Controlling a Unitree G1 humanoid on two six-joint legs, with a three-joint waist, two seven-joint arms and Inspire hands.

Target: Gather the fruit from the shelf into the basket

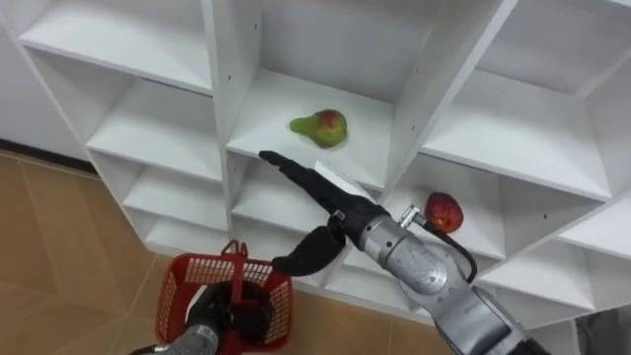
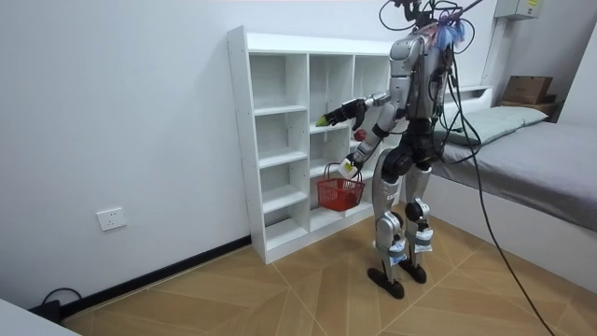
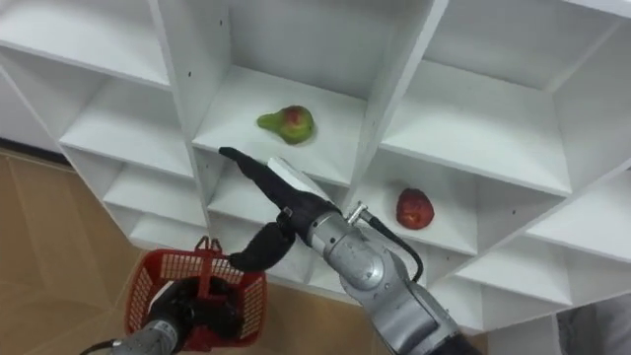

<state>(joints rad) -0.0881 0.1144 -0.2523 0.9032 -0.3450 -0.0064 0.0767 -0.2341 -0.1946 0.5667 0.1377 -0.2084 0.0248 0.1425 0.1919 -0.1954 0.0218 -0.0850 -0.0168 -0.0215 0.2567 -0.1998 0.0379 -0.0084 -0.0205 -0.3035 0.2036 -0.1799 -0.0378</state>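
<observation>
A green pear with a red blush [image 1: 318,127] lies on a middle shelf of the white closet [image 1: 232,74]. My right hand [image 1: 330,197] is open, its straight fingers [image 1: 281,163] stretched toward the shelf's front edge, just short of the pear. One compartment to the right and lower, a red fruit [image 1: 444,211] rests on its shelf. Down at the left, a red plastic basket [image 1: 212,266] hangs by its upright handle, with my left hand [image 1: 202,333] shut on that handle. In the room view I stand facing the closet [image 2: 280,140] with the basket [image 2: 340,193] at hip height.
The closet's other compartments in view are bare white shelves. Wood flooring [image 1: 59,256] runs to the left of the closet. A bed [image 2: 532,140] stands behind me at the room view's right.
</observation>
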